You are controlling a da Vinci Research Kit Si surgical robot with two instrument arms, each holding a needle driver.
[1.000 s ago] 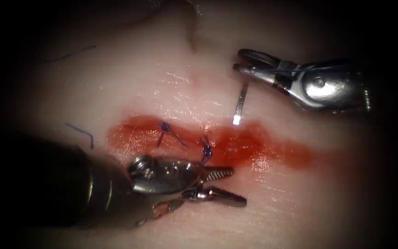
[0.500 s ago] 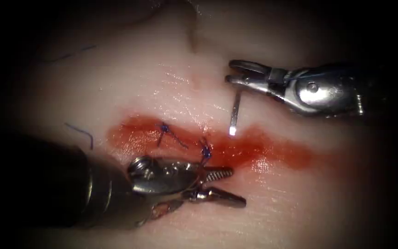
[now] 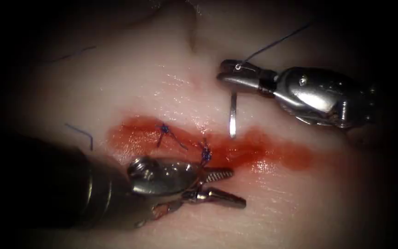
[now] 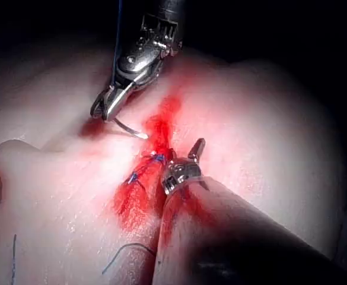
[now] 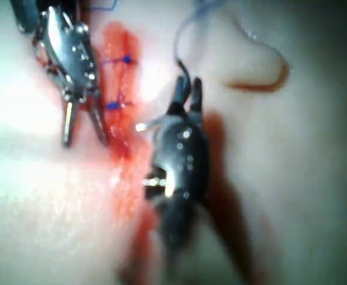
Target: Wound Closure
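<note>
Since the earlier endoscope frames the right tool (image 3: 224,76) has shifted left and rolled at the wrist, carrying the needle (image 3: 232,115) with it; the left tool (image 3: 224,186) has stayed where it was. Nearest the endoscope, the left tool lies on the near side of the cut (image 3: 254,150), jaws parted in a moderate V with nothing between them, upper jaw just beside the right-hand knot (image 3: 205,154). Beyond it, the cut runs left to right under red fluid (image 3: 291,154), with a second knot (image 3: 164,128) further left and both stitches in blue thread. Farther still, the right tool's jaws are closed on the needle near its thread end; the needle hangs down from the jaws, its tip at the far edge of the cut near the middle; whether the tip touches or has entered the tissue (image 3: 162,83) I cannot tell here. Thread (image 3: 272,44) rises from the jaws up and to the right. Left wrist view shows the needle's curve (image 4: 129,127) from the side, tip at the red margin. Right wrist view shows the needle's free end (image 5: 146,126) jutting sideways from the closed right tool (image 5: 188,89) toward the cut. Loose cut ends of thread (image 3: 81,133) lie on the tissue to the far left.
</note>
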